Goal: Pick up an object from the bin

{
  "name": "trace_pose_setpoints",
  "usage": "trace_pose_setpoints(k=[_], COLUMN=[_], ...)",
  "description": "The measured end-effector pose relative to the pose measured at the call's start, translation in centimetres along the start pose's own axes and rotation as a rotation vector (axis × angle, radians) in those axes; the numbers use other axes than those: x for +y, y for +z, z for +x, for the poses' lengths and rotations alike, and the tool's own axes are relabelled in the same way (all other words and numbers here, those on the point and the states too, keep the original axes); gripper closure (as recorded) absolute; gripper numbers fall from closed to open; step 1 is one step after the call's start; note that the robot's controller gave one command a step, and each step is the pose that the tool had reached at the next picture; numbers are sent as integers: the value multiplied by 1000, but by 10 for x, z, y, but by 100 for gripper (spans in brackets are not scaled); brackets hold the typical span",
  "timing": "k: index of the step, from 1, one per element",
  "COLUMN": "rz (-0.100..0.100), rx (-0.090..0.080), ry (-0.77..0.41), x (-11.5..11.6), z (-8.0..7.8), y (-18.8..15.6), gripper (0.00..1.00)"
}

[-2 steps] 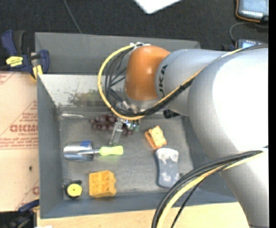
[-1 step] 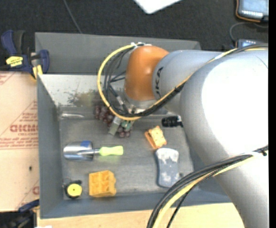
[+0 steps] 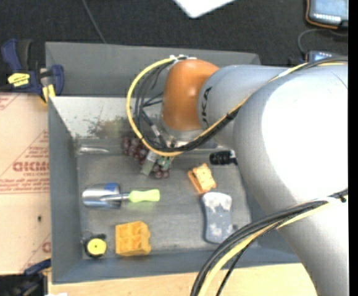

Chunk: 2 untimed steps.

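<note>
We see the gripper (image 3: 156,164) low in the bin (image 3: 63,184), near the middle of the back wall, right at a dark purple cluster (image 3: 133,148) that looks like a bunch of toy grapes. The cluster runs slantwise from the back wall toward the bin's middle. Its nearer end lies under the gripper and the rest spreads off toward the left wall, so we judge the pick turns on closing across that slant rather than along it.

The orange cover (image 3: 184,97) and its cables (parts of the arm) hang over the wrist, so we cannot tell whether the gripper is wide, narrow or holding anything. The cluster's nearer end is hard to make out.

The green-handled scoop (image 3: 120,196) lies apart, toward the front-left corner.
</note>
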<state>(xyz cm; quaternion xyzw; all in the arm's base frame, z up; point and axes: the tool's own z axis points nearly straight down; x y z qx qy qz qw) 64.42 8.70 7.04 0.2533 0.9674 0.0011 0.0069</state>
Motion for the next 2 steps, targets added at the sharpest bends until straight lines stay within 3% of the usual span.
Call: trace_pose_setpoints(k=[2], rz=[4], rx=[5], ry=[0], x=[-1], z=[1], y=[-18], gripper=[100])
